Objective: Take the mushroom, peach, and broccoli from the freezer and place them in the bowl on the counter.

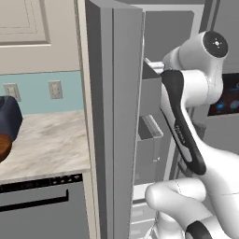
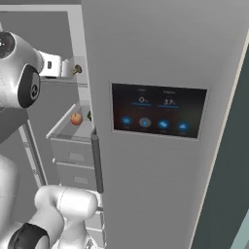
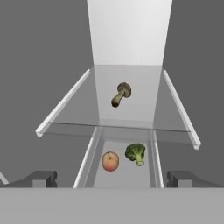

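Between the wide-spread fingertips of the gripper (image 3: pixel 112 179), nothing is held. Beyond them, the freezer (image 3: pixel 129 35) stands open; the mushroom (image 3: pixel 120 94) lies on a clear shelf (image 3: pixel 78 113), stem toward the hand, brown cap away. Below it, the round peach (image 3: pixel 110 161) sits beside the bumpy green broccoli (image 3: pixel 136 153).

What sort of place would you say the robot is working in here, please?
Most likely a home kitchen: an open freezer holding a mushroom, peach and broccoli on clear shelves, beside a marbled counter with wall sockets.
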